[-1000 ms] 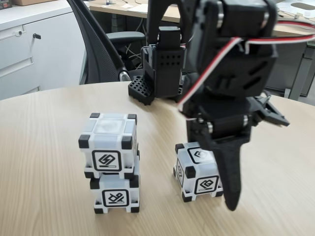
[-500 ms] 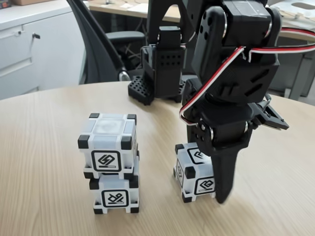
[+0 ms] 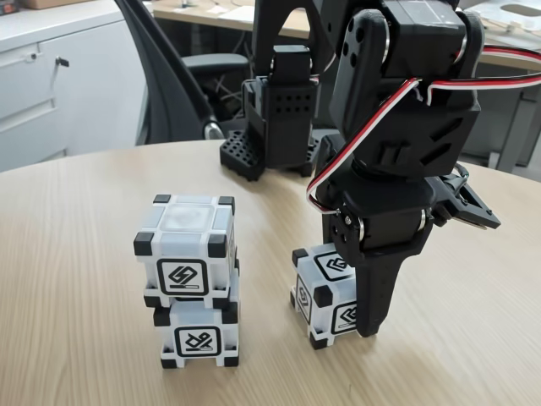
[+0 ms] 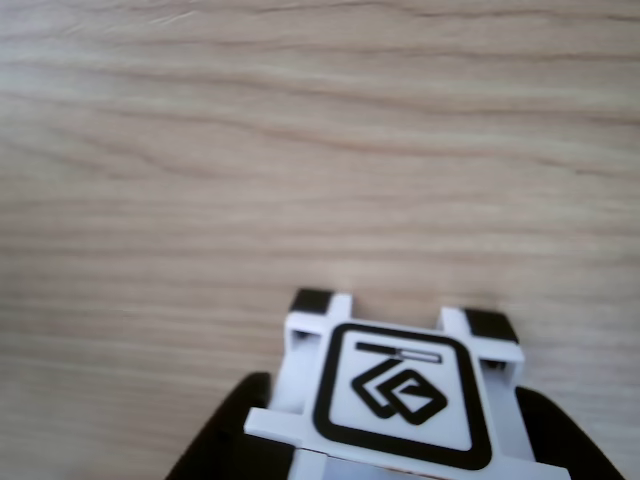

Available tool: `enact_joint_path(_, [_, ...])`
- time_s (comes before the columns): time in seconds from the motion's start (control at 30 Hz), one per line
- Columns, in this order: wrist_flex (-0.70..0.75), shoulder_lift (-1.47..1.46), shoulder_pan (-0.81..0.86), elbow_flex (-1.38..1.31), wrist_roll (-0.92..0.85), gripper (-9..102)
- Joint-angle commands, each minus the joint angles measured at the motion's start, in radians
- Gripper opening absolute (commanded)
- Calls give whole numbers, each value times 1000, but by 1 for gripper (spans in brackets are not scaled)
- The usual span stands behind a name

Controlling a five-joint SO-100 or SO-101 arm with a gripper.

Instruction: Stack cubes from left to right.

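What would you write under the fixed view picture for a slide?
Black robot claw lowered around a lone cube on the wooden table, beside a two-cube stack.

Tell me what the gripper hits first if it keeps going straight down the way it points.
Probably the wooden table: the gripper points down around the single cube, its fingers near the tabletop already, though depth is unclear.

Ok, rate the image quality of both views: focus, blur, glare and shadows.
Fixed view: soft even light and faint shadows; the two stacked white-grey plastic cubes are sharp, with mild glare on the top face. Other view: the light wooden table blurry and washed out, but the single white-grey cube with its black-framed glyph fairly sharp.
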Motion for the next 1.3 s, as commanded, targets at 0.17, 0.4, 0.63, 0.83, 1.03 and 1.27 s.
enact_joint_path(0.17, [12,31,5,-38,12,0])
enact_joint_path(0.4, [15,187,5,-77,11,0])
enact_joint_path(0.63, [20,318,3,-124,46,0])
enact_joint_path(0.83, [28,479,3,-129,37,0])
enact_joint_path(1.03, [135,574,3,-130,61,0])
enact_joint_path(1.27, [192,660,20,-130,29,0])
